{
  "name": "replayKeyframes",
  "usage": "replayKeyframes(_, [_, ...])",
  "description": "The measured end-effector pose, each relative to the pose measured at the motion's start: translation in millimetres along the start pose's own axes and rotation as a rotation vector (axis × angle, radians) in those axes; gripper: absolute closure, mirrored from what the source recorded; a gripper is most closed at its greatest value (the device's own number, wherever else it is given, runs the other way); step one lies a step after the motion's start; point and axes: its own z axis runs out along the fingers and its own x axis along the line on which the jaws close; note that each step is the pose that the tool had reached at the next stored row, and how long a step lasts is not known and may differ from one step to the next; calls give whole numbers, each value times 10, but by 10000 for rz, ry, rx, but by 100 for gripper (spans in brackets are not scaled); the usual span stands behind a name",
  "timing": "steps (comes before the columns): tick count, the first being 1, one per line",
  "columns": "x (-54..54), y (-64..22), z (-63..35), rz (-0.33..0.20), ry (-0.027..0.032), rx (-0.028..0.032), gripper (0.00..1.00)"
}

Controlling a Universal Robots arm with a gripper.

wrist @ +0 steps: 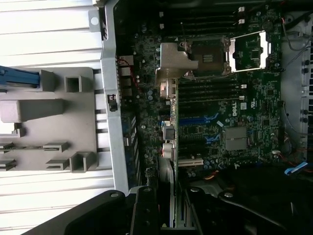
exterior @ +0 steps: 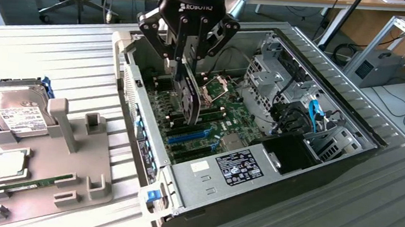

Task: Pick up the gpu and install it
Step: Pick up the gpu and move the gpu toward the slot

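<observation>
pretty bright even room light in the exterior view, ribbed metal table (exterior: 54, 51) washed out with glare, wrist view way dimmer inside the pc case (wrist: 110, 98), motherboard (wrist: 220, 117) murky

Two cameras, one open computer case (exterior: 345, 159).
Exterior view looks down slantwise from farther off; wrist view faces straight down past the gripper (wrist: 168, 210), close. Both share motherboard (exterior: 221, 118) and grey holder (exterior: 73, 160).

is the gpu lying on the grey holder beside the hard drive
No, the hand holds the gpu on edge over the motherboard inside the open computer case.
</observation>
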Motion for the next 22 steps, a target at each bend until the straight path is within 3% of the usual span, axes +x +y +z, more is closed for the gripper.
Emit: replayKeyframes(22, [-199, 28, 6, -2, -4, 55, 74])
